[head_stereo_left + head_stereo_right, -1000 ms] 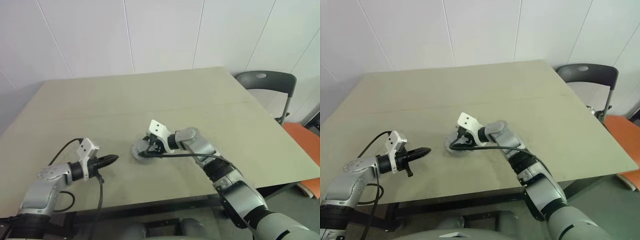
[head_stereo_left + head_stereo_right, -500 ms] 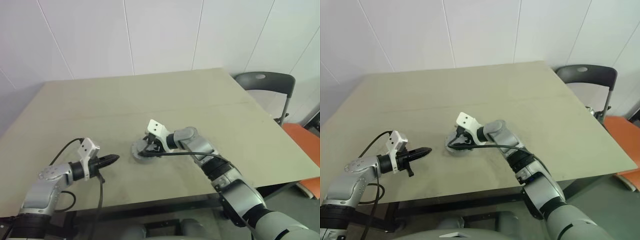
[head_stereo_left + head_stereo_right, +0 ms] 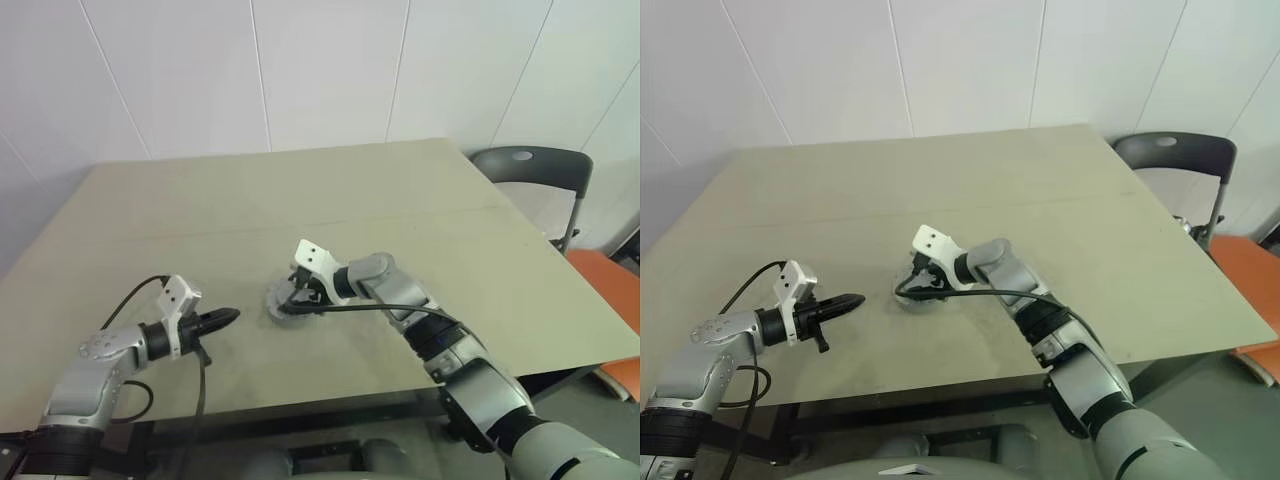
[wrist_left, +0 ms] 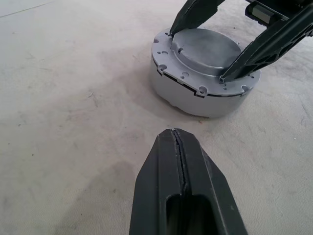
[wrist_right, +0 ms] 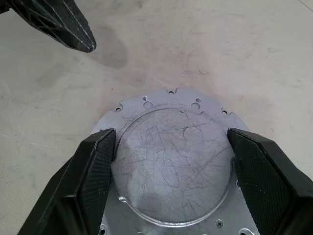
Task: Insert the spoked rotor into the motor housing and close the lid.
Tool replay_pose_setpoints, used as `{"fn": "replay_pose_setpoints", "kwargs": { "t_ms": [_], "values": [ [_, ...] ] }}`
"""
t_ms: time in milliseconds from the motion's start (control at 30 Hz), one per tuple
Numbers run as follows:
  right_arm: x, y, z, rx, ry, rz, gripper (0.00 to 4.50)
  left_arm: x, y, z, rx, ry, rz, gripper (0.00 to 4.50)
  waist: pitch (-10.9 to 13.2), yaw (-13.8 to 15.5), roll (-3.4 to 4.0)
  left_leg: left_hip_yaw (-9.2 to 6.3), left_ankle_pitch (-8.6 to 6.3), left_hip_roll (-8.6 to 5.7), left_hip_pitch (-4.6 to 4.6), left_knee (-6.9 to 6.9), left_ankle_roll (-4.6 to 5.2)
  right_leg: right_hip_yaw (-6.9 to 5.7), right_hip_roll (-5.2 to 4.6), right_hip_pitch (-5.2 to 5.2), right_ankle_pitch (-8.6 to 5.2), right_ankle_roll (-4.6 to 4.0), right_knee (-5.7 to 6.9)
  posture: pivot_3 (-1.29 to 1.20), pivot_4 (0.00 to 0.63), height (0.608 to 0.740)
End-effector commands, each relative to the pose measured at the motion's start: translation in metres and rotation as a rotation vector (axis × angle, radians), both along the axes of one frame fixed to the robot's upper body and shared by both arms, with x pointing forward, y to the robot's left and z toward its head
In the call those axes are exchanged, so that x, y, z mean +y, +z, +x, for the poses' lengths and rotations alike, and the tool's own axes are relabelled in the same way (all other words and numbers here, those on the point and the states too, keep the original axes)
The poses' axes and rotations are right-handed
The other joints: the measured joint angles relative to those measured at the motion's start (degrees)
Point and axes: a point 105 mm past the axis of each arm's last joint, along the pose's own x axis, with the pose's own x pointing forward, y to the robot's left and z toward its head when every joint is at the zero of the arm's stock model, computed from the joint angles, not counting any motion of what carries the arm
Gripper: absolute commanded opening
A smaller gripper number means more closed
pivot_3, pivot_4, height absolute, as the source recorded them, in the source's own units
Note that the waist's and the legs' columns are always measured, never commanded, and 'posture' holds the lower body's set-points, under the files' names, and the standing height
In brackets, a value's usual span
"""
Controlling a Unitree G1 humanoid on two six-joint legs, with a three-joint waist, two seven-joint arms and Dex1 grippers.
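Observation:
The motor housing (image 4: 195, 100) is a round silver puck on the table, a little in front of me. The lid (image 4: 208, 46), a pale grey scratched disc with a holed flange, lies on top of it, and a thin dark seam runs between the two. My right gripper (image 5: 170, 134) reaches down over the lid, its two black fingers (image 4: 249, 49) pressed against opposite sides of the lid's raised centre. My left gripper (image 4: 173, 133) is shut and empty, its tip pointing at the housing from a short way off to the left. The spoked rotor is hidden.
The beige table (image 3: 300, 200) stretches wide around the housing (image 3: 283, 305). A dark chair (image 3: 530, 165) stands beyond the table's right edge, with something orange (image 3: 610, 270) on the floor near it. A black cable (image 3: 200, 380) hangs from my left wrist.

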Motion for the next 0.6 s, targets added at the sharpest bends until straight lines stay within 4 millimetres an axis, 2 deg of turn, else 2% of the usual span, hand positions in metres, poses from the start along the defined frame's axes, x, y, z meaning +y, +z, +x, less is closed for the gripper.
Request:
{"fn": "replay_pose_setpoints", "kwargs": {
  "t_ms": [33, 333, 600],
  "values": [
    [-0.034, -0.044, -0.007, 0.105, -0.063, -0.181, 3.29, -0.003, 0.012, 0.004, -0.049, -0.012, 0.003, 0.00, 0.01, 0.08, 0.03, -0.02, 0.00, 0.00, 0.01, -0.01, 0.00, -0.02, 0.00, 0.00, 0.00, 0.00, -0.05, 0.00, 0.000, 0.740],
    [-0.048, -0.050, -0.013, 0.141, -0.081, -0.208, 3.29, -0.003, 0.006, 0.002, -0.042, -0.006, -0.007, 0.00, -0.03, 0.68, 0.07, -0.05, -0.16, -0.09, 0.04, -0.06, 0.26, -0.07, -0.11, 0.09, 0.03, -0.01, -0.51, 0.00, 0.000, 0.740],
    [-0.051, -0.052, -0.012, 0.171, -0.118, -0.213, 3.29, -0.007, 0.002, 0.002, -0.041, -0.005, -0.016, 0.00, -0.12, 1.41, 0.11, -0.04, -0.19, -0.10, 0.08, -0.08, 0.30, -0.07, -0.14, 0.15, -0.10, 0.11, -0.57, 0.00, 0.000, 0.740]
  ]
}}
